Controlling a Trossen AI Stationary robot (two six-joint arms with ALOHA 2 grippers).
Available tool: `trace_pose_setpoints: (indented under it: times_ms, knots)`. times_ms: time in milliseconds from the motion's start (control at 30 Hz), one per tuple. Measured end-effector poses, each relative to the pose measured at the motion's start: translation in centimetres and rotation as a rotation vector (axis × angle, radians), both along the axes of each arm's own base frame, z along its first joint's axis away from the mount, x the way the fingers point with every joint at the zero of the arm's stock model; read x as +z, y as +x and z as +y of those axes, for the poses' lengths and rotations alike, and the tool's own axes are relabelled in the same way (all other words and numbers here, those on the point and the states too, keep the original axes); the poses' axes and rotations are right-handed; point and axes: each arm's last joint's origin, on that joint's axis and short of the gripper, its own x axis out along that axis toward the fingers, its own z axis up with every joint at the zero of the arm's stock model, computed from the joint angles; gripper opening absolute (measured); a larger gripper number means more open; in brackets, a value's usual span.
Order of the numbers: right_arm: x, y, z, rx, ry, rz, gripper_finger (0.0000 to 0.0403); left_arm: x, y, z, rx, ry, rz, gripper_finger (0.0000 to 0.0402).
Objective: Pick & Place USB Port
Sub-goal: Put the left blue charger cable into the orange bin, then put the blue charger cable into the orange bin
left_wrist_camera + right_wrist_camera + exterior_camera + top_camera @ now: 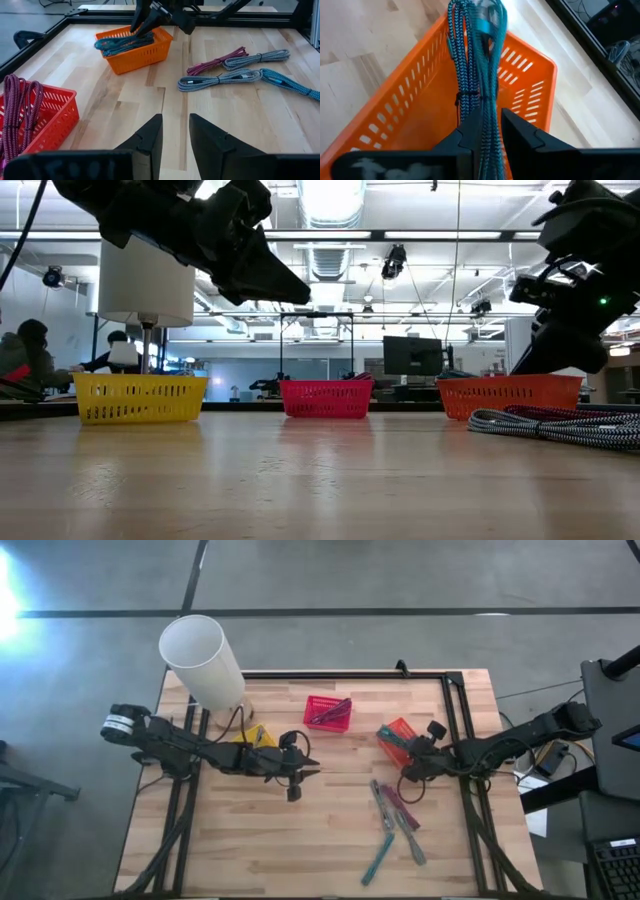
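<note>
A teal braided USB cable bundle (479, 75) runs from between my right gripper's (492, 135) fingers into the orange basket (395, 125); that gripper is opening to release it above the basket (398, 735). The left wrist view shows the bundle (120, 44) lying along the orange basket (135, 52) under my right gripper (147, 22). My left gripper (175, 135) is open and hovers over bare wood near the table's middle (300, 770). The red basket (328, 713) holds a purple cable (20, 107). My right gripper is letting go of the teal cable bundle between its two fingers, several strands together, just below the black tie (462, 97) around it. The fingers (470, 132) come slanting down from above and lie along the bundle. The bundle's far part (485, 30) reaches into the orange basket.
Loose cables lie on the wood toward the near right: a red one (215, 62), two grey ones (220, 80), a teal one (290, 82). A yellow basket (256, 736) and a tall white cylinder (203, 658) stand at the far left. A black frame (450, 680) borders the table.
</note>
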Motion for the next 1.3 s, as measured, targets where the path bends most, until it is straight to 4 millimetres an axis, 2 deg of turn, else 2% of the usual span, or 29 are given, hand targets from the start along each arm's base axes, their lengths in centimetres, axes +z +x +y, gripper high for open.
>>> trace_pose_setpoints:
  times_ms: [333, 667, 867, 1033, 1167, 1300]
  knots:
    - [2.0, 1.2, 0.3, 0.004, 0.017, -0.067, 0.0122, 0.0, 0.0, 0.0, -0.008, 0.022, 0.002, 0.0099]
    - [7.2, 5.2, 2.3, 0.275, 0.261, -0.164, 0.0129, 0.0, 0.0, 0.0, -0.008, 0.021, 0.002, 0.0099]
    - [8.5, 8.8, 5.5, 0.564, 0.383, -0.131, 0.0134, 0.0, 0.0, 0.0, -0.007, 0.020, 0.002, 0.0099]
    - [8.7, 11.9, 8.8, 0.680, 0.467, -0.021, 0.0153, 0.0, 0.0, 0.0, -0.003, 0.010, 0.001, 0.0099]
    - [8.0, 13.9, 11.4, 0.730, 0.510, 0.139, 0.0170, 0.0, 0.0, 0.0, 0.007, -0.017, -0.002, 0.0099]
    - [6.8, 14.9, 14.0, 0.751, 0.536, 0.344, 0.0181, 0.0, 0.0, 0.0, 0.013, -0.033, -0.004, 0.0099]
